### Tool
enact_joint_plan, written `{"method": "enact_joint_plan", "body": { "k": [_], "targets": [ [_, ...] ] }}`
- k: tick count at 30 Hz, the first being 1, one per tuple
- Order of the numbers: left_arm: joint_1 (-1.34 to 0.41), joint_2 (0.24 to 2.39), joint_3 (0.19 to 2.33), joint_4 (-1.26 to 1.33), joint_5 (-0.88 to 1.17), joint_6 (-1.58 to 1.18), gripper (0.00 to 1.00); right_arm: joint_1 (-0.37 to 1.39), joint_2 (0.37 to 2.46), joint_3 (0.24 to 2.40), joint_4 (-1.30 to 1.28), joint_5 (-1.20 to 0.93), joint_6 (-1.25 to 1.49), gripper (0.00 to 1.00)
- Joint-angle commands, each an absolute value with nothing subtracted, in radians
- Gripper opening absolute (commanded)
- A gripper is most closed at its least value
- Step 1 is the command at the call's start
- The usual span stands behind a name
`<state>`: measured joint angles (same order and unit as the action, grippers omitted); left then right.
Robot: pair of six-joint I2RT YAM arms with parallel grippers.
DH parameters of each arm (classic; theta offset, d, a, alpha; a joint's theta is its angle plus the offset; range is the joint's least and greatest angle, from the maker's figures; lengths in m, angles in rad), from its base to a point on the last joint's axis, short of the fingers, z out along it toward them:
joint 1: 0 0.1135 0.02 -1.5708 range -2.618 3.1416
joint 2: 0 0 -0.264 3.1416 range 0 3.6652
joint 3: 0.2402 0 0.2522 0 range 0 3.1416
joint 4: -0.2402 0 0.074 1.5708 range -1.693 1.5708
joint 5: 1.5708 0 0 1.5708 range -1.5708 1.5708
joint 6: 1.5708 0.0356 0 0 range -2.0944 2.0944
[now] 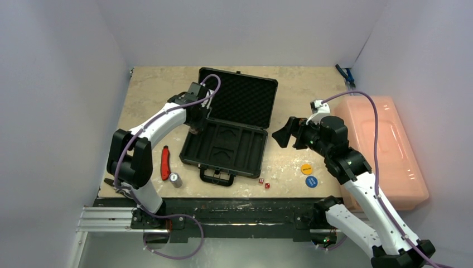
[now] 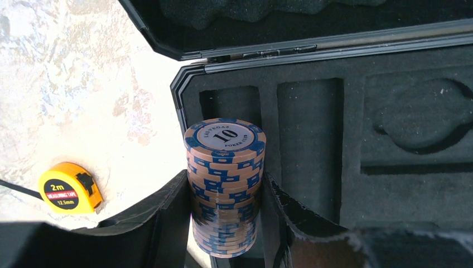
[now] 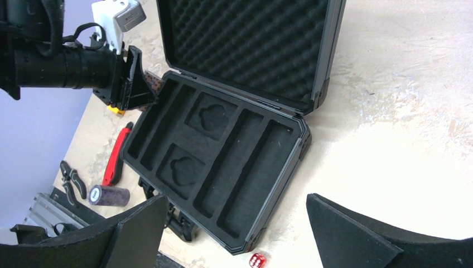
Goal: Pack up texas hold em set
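Note:
The black briefcase (image 1: 226,146) lies open mid-table with its foam lid (image 1: 245,97) tilted back and its moulded tray (image 3: 223,162) showing no contents. My left gripper (image 1: 194,120) is over the tray's far left corner. In the left wrist view it (image 2: 226,192) is shut on a stack of tan and blue "10" chips (image 2: 226,151). My right gripper (image 1: 284,134) hovers open to the right of the case, and the right wrist view (image 3: 234,234) shows nothing between its fingers. A yellow disc (image 1: 306,168), a blue disc (image 1: 310,181) and two red dice (image 1: 264,182) lie near the front.
A red-handled knife (image 1: 165,163), a dark chip stack standing upright and pliers (image 3: 72,178) lie left of the case. A yellow tape measure (image 2: 70,188) sits by the case's left side. The pink bin (image 1: 385,151) stands at the right.

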<state>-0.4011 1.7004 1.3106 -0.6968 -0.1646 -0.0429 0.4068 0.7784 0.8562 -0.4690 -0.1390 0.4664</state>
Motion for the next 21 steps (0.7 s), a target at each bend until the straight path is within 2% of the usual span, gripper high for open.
{"method": "enact_joint_plan", "body": {
  "k": [1,17,21],
  "targets": [
    [-0.397,1.725,1.382,-0.665,-0.204,-0.104,0.0,0.409,0.767,0.87,-0.47,-0.112,0.448,0.99],
    [-0.397,1.764,1.385,-0.664,-0.262,-0.156,0.0,0.409,0.771,0.873,-0.474,-0.113,0.447,0.99],
    [-0.397,1.763,1.382,-0.664,-0.255,-0.159,0.09,0.409,0.77,0.871,-0.475,-0.113,0.446,0.99]
  ]
}}
